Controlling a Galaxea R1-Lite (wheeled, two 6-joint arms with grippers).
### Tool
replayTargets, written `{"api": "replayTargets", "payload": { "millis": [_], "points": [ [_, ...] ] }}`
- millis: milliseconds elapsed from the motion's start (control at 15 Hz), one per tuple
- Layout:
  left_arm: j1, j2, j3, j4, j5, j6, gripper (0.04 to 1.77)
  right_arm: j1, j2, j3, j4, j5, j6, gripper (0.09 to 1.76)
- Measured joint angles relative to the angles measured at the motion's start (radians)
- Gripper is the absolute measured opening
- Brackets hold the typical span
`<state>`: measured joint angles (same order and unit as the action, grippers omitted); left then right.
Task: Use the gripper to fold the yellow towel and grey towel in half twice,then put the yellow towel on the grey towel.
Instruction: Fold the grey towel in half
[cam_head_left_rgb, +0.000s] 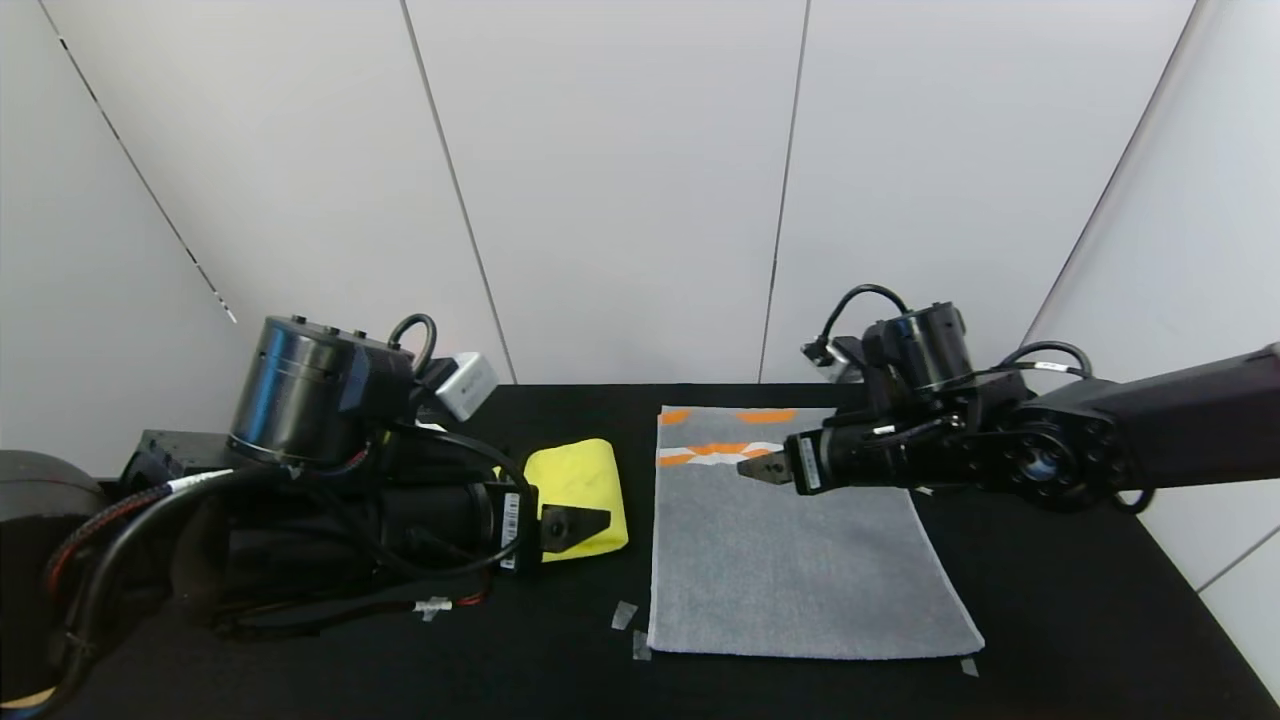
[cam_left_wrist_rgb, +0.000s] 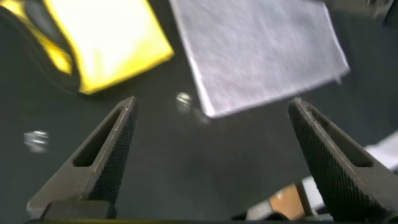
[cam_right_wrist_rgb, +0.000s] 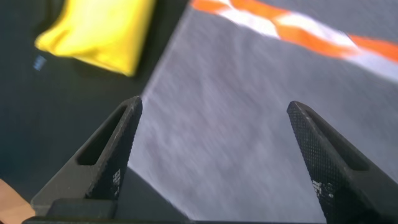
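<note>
Nearest the head camera, at eight o'clock, the left gripper (cam_head_left_rgb: 572, 524) hangs with jaws wide apart, empty, just over the folded bright yellow fluffy towel (cam_head_left_rgb: 580, 480). At three o'clock from it the large grey terry towel with orange-and-white bands (cam_head_left_rgb: 790, 560) lies flat on the black table (cam_head_left_rgb: 1080, 620). Over the grey towel's far banded end, the right gripper (cam_head_left_rgb: 760, 468) hovers with jaws spread, holding nothing.

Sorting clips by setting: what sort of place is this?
Probably a robot test booth, not a home: plain white wall panels enclose a black table bearing tape marks, a grey towel and a yellow towel.
</note>
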<state>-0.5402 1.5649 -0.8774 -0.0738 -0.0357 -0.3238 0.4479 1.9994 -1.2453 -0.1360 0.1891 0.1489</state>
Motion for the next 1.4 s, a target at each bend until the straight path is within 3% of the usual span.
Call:
{"api": "replayTargets", "payload": {
  "millis": [267, 467, 733, 1067, 1400],
  "points": [
    [-0.130, 0.071, -0.007, -0.010, 0.084, -0.013, 1.72, -0.137, -0.139, 0.205, 0.000, 0.004, -0.001, 1.69],
    [-0.183, 0.150, -0.039, -0.012, 0.096, -0.013, 1.72, -0.218, -0.197, 0.316, -0.006, 0.010, -0.026, 1.70],
    [-0.197, 0.269, -0.082, -0.021, 0.086, -0.010, 1.72, -0.273, -0.234, 0.385, -0.003, 0.011, -0.038, 1.70],
    [-0.193, 0.415, -0.101, -0.142, 0.077, 0.001, 1.72, -0.301, -0.227, 0.420, -0.005, 0.013, -0.038, 1.70],
    [-0.168, 0.502, -0.124, -0.150, 0.067, -0.005, 1.72, -0.317, -0.202, 0.429, -0.007, 0.012, -0.039, 1.70]
  ]
}}
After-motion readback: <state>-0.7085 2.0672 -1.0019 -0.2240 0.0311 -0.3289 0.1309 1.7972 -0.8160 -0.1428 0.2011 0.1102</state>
